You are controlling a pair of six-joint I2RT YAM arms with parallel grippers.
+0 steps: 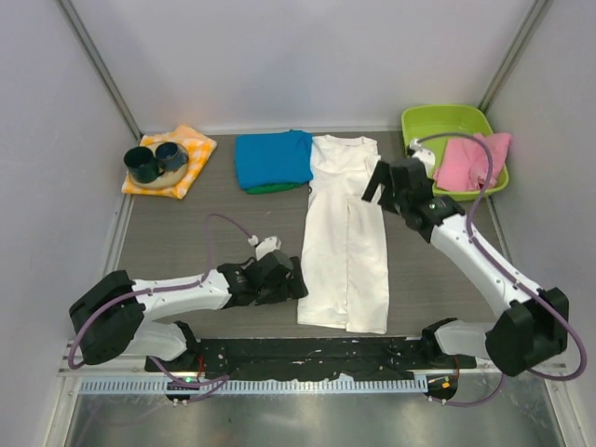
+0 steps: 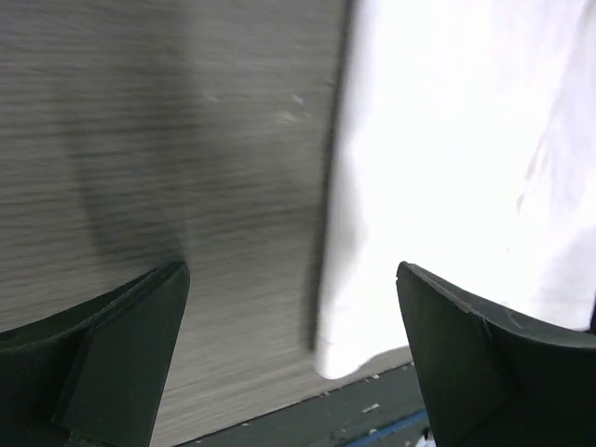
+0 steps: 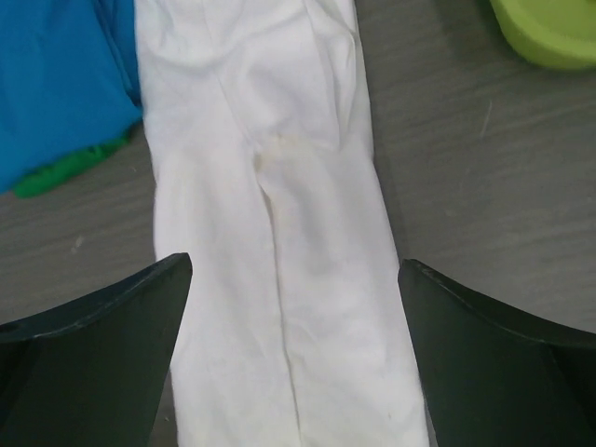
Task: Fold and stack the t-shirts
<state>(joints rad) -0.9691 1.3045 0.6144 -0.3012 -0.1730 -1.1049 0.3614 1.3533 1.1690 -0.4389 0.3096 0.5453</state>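
The left gripper [image 1: 295, 279] was held at the left edge of the white t-shirt [image 1: 346, 244], the right gripper [image 1: 379, 189] above it (both spread apart).

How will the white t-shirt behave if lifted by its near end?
Probably floppy: the white t-shirt lies flat in a long strip with soft creases, so it should sag. The sides folded inward, meeting along the middle, may fall open. Pushed, thin cloth likely bunches on the wood-grain table.
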